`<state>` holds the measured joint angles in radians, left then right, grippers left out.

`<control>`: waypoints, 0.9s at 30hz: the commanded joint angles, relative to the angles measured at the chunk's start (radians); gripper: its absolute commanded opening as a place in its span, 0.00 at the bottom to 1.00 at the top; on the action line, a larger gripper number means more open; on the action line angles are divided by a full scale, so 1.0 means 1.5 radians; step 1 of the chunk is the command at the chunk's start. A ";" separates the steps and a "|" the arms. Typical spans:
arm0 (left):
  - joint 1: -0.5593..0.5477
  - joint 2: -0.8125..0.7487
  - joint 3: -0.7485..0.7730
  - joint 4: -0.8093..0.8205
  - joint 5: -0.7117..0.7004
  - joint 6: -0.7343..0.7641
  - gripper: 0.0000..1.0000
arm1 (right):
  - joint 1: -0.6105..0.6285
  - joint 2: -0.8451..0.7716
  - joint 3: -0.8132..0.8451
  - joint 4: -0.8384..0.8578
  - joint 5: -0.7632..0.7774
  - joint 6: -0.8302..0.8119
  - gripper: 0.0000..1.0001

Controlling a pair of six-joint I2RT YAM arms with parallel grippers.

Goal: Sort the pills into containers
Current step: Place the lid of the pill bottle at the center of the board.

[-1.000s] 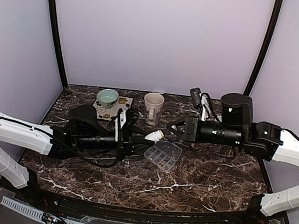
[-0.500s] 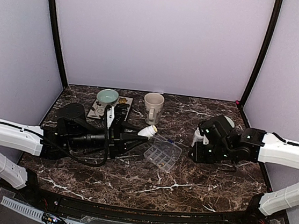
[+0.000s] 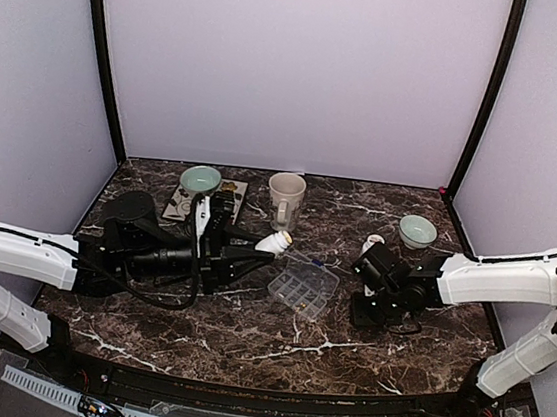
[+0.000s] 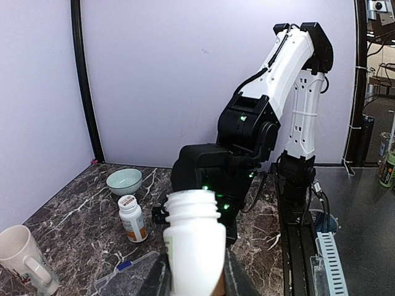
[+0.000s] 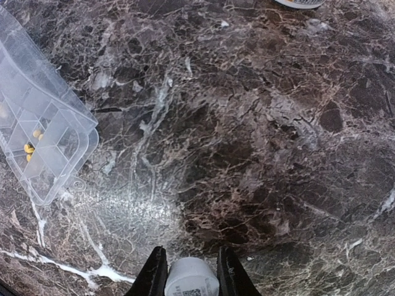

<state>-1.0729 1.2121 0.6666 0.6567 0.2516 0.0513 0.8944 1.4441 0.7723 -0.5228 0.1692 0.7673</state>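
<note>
My left gripper (image 3: 260,251) is shut on an uncapped white pill bottle (image 3: 275,241), tilted with its mouth toward the containers (image 3: 302,288), a clear compartment tray with its lid open. In the left wrist view the bottle (image 4: 193,243) fills the space between the fingers of this gripper (image 4: 194,276). My right gripper (image 3: 363,311) points down at the table just right of the tray, shut on a small white cap (image 5: 191,279). The right wrist view shows the tray (image 5: 43,157) with a few yellow pills (image 5: 29,147) in one compartment.
A second, capped bottle (image 3: 370,244) with an orange label (image 4: 132,217) stands beside a pale green bowl (image 3: 417,229). Another green bowl (image 3: 200,179) and a cream mug (image 3: 286,197) sit at the back. The right arm (image 4: 247,148) looms opposite my left gripper.
The right arm has swung back from above the tray and come down to the table at its right. The left gripper with the bottle shifted slightly left.
</note>
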 commanded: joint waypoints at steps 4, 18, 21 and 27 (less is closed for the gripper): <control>-0.006 -0.033 -0.004 0.024 0.006 0.000 0.00 | -0.007 0.044 -0.002 0.039 -0.023 -0.007 0.06; -0.008 -0.037 -0.007 0.022 0.000 0.002 0.00 | -0.007 0.057 0.000 0.037 -0.014 -0.007 0.36; -0.008 -0.036 -0.007 0.021 0.000 0.002 0.00 | -0.007 0.056 0.003 0.027 -0.008 -0.009 0.40; -0.008 -0.037 -0.009 0.019 -0.004 0.003 0.00 | -0.006 0.046 0.002 0.015 0.002 -0.007 0.41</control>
<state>-1.0805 1.1816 0.6666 0.6571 0.2493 0.0517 0.8890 1.5288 0.7719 -0.4759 0.1417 0.7570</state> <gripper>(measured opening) 0.221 0.409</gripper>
